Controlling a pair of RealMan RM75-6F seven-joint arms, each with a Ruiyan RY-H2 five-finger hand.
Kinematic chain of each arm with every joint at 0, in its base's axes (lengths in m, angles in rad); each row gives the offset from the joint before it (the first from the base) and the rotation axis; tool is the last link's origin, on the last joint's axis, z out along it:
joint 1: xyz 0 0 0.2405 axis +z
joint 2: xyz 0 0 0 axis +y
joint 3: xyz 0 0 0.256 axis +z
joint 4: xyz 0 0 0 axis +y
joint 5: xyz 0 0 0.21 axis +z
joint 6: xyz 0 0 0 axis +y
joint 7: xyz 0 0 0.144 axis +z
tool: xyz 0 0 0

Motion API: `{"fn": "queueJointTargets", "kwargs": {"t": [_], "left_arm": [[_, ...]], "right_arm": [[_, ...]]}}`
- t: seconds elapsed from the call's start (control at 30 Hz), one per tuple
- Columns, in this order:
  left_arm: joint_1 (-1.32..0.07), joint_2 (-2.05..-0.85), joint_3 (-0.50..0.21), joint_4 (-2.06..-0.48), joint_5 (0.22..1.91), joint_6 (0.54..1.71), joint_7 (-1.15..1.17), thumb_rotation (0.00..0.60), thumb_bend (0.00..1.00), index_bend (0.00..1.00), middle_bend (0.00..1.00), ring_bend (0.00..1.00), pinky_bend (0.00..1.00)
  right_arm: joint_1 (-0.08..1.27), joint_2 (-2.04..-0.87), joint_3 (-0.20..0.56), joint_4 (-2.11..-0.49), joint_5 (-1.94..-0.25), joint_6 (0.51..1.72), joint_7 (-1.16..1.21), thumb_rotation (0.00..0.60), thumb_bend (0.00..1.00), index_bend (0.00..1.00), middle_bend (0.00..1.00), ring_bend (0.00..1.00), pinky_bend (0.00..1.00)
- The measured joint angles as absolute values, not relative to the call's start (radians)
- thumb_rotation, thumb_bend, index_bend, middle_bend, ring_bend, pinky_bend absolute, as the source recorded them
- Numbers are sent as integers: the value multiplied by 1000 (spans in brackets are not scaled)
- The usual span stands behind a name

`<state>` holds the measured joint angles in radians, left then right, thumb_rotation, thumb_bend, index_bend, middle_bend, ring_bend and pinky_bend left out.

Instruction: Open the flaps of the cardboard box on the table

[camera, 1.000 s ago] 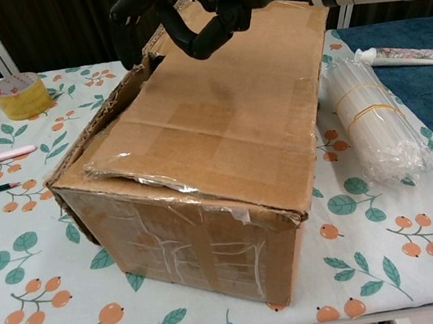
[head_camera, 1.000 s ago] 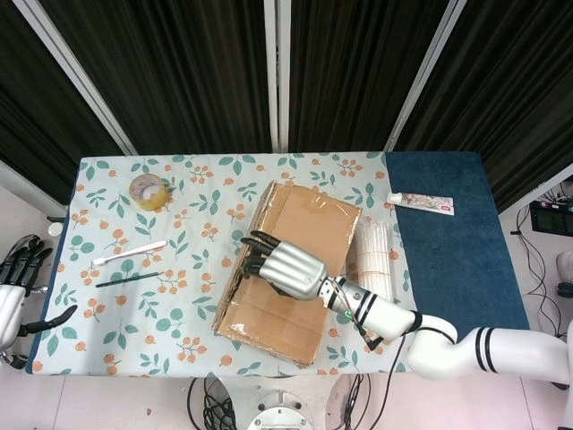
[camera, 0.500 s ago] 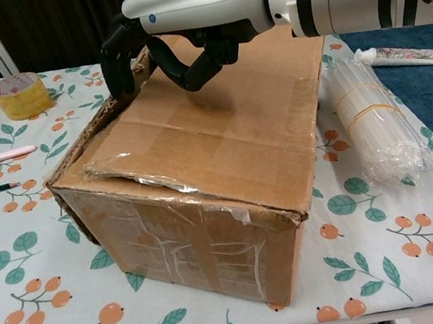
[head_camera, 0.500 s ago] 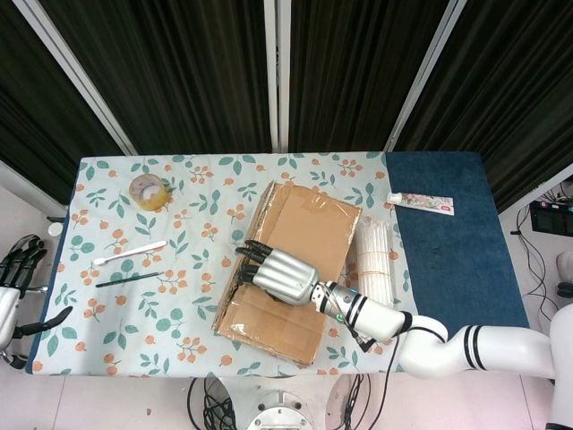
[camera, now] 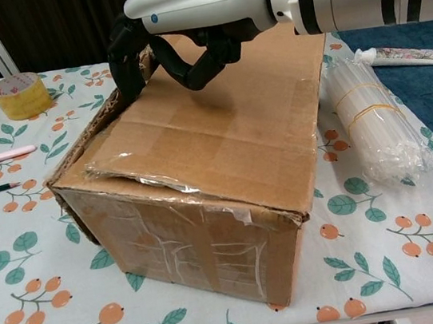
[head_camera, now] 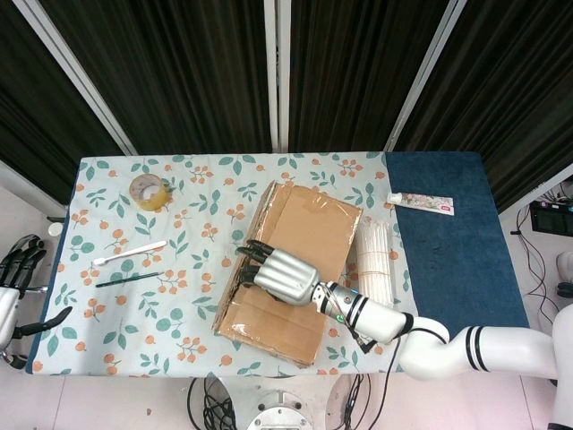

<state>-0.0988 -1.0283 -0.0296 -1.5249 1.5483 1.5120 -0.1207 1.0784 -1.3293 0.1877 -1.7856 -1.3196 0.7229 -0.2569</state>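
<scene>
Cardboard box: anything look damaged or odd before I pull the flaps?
Yes. The cardboard box sits skewed on the table, its near top edge crumpled with loose clear tape peeling away. The right hand hooks its fingers over the left flap's edge.

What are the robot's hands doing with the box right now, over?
Right hand curled at the cardboard box top's left edge, fingers hooking the flap. Left hand idle off the table. Flaps still down. Nothing blocking.

Straw bundle (camera: 372, 120) crowds box (camera: 203, 180) on its right; tablecloth (head_camera: 192, 269) opposite holds tape roll, toothbrush and pencil.
</scene>
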Motion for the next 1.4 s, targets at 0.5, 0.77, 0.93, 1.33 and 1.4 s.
{"fn": "queueJointTargets", "kwargs": {"t": [0.5, 0.77, 0.93, 1.33, 1.4], "left_arm": [[-102, -1024, -33, -1529, 1547, 1508, -121, 224, 124, 91, 70, 58, 186], [-98, -1021, -32, -1526, 1546, 1513, -126, 221, 124, 91, 70, 58, 187], [-95, -1020, -32, -1522, 1547, 1517, -132, 224, 124, 91, 70, 58, 187], [-95, -1020, -32, -1517, 1550, 1517, -139, 224, 124, 91, 70, 58, 187], [-95, -1019, -32, -1518, 1550, 1517, -139, 224, 124, 91, 70, 58, 187]], "right_arm": [[1093, -1324, 183, -1787, -1289, 715, -277, 600, 1000, 378, 379, 0, 0], [1103, -1329, 176, -1785, -1273, 704, -290, 600, 1000, 378, 376, 0, 0], [1106, -1330, 172, -1788, -1262, 704, -299, 600, 1000, 417, 398, 0, 0], [1106, -1316, 190, -1812, -1249, 738, -305, 600, 1000, 614, 472, 0, 0], [1103, -1305, 195, -1823, -1255, 745, -295, 600, 1000, 624, 477, 0, 0]]}}
